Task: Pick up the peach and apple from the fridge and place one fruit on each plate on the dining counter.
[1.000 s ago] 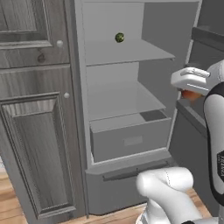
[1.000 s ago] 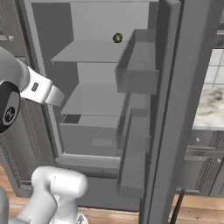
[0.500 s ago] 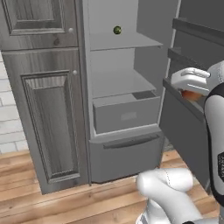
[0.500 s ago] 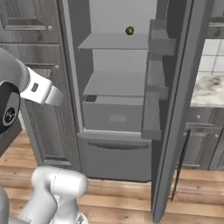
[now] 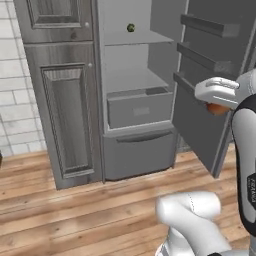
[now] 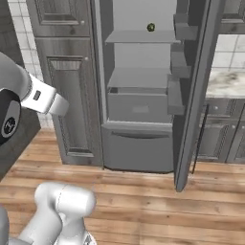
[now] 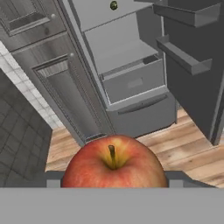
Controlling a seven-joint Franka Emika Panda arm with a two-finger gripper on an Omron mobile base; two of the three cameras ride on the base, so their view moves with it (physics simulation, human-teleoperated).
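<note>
— Hand view first: what have the fingers (image 7: 112, 186) got?

— A round deep-red apple with a short dark stem (image 7: 113, 164), clamped between them, so they are closed only as far as the fruit's width. The tips themselves are mostly hidden behind it.

— And from the left base view?

— A sliver of the apple (image 5: 217, 108) peeks out under the white hand, in front of the swung-open door of the tall dark grey fridge with the pale grey inside (image 5: 137, 85).

— Is the fridge well away from the hand?

— Yes, its door is well beyond the hand; the shelves and the drawer sit further back, to the left of it.

— Anything left inside?

— A small dark green round item (image 5: 130, 28) on the upper shelf, above the drawer. It shows in the right base view too (image 6: 150, 27), and in the hand view (image 7: 113, 5).

— What stands beside the fridge?

— A wood-grain grey panelled cabinet (image 5: 62, 100) touching its left side, and a white-and-grey marbled worktop (image 6: 227, 84) past the open door on the right. Wooden plank floor (image 6: 143, 201) runs in front of the fridge.
</note>
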